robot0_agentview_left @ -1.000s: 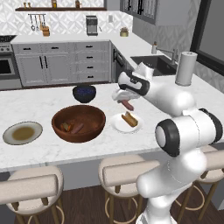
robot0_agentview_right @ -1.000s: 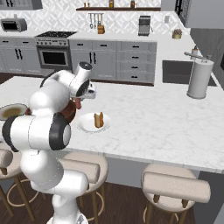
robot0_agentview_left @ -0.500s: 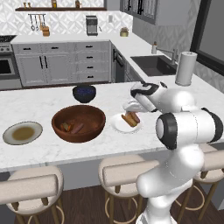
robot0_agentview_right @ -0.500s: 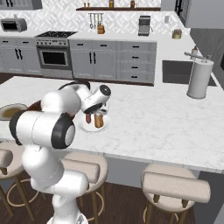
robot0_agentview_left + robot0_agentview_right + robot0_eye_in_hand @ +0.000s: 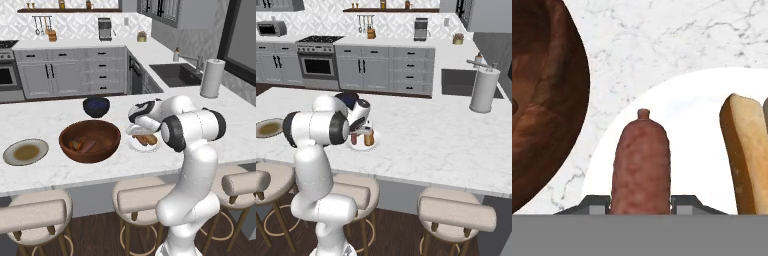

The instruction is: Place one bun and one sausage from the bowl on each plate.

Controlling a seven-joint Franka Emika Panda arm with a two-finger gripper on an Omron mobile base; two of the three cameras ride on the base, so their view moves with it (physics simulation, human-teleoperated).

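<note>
My gripper is shut on a reddish sausage, its two tips pressed against the sausage's sides. The sausage hangs low over the white plate, on the side toward the reddish-brown bowl. A bun lies on the plate beside it. From the left base view, the gripper dips onto the white plate, just right of the bowl, which holds another bun and sausage. The grey-rimmed plate at far left has a brownish layer, like sauce, over its centre. From the right, the gripper meets the plate.
A small dark blue bowl stands behind the wooden bowl. A paper-towel roll and the sink are at the far right. Stools line the counter's near edge.
The hand has swung from above the counter down onto the white plate, carrying the sausage with it. The bun on the plate has not moved.
</note>
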